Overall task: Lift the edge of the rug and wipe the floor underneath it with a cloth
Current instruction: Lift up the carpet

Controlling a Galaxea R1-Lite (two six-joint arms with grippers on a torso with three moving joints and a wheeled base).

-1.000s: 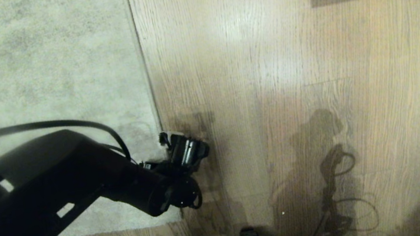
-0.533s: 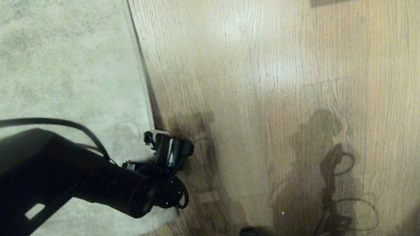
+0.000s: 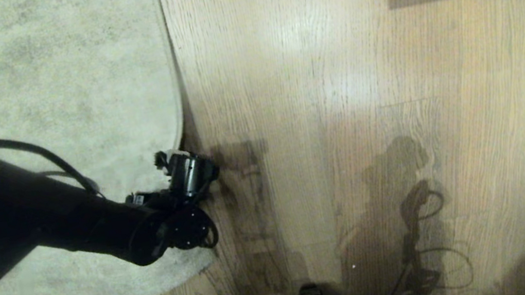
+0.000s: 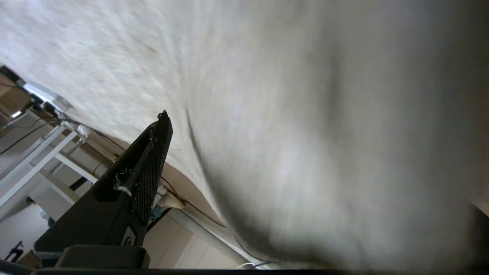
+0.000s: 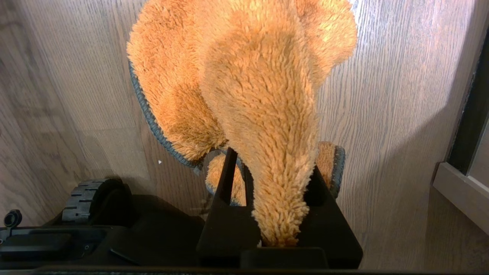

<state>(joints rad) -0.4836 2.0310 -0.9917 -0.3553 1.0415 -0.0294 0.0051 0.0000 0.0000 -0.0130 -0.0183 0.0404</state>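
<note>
Down at the near corner of the rug edge [image 3: 182, 128], the left gripper [image 3: 177, 168] was sitting right over the border where the pale mottled pile met the floor [image 3: 339, 104]. Its jaws were spread wide, and from the head view I honestly couldn't tell if they had any of the rug between them. The border wasn't a straight line there: it bowed in toward the gripper, and the corner nearest the robot looked rounded and slightly humped rather than square. The left wrist view was mostly filled with blurry grey-beige rug [image 4: 305, 133], bulging up close to the lens, with one black textured finger [image 4: 147, 168] standing off to the side with a few stray fibres stuck on it. The other finger wasn't visible in that view. The black left arm came in from the left side of the head view across the rug, with a black cable [image 3: 7, 146] looping over it. The right gripper [image 5: 273, 172] didn't show in the head view at all; its own wrist view had its jaws pinched onto the cloth [image 5: 244, 84], a fuzzy orange rag with a grey stitched hem, hanging bunched over the wood-grain planks and clear of them as far as I could see. A wheel of the base [image 5: 89, 198] sat down beside it.
</note>
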